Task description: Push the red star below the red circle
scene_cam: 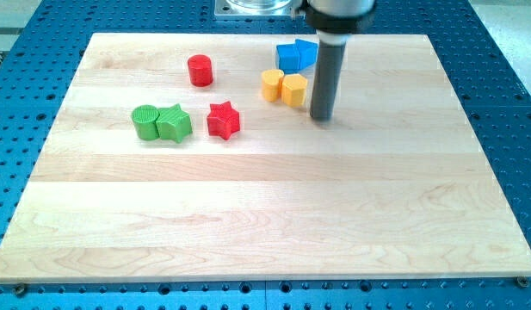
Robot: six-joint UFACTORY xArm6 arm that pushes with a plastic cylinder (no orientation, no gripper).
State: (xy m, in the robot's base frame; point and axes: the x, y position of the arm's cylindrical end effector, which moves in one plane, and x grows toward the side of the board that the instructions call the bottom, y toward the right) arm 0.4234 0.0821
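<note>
Pale wooden board (265, 207) laid over a blue perforated bench (506, 52), and the blocks are all bunched toward the view's top. My tip (322, 117) is down on the wood, just to the view's right of the yellow pair — close beside them, though whether it touches I cannot tell. No pincer on this arm, mind you: only the straight dark rod, so nothing is opened, closed or gripped.

Now the red star (223, 120) — it sits left of centre, lower than the red circle (200, 70) and a touch to the view's right of it, the two clearly apart. Well away from my tip as well, with the yellow blocks lying between.

Beside the star on the view's left, the green star (174, 123) stands near it but with a gap, and pressed against that one's left side is the green circle (146, 121). Up top, the yellow circle-like block (271, 84) and the yellow hexagon (293, 89) touch each other, and right above them a blue block (296, 55), shape hard to make out, sits partly behind the rod.
</note>
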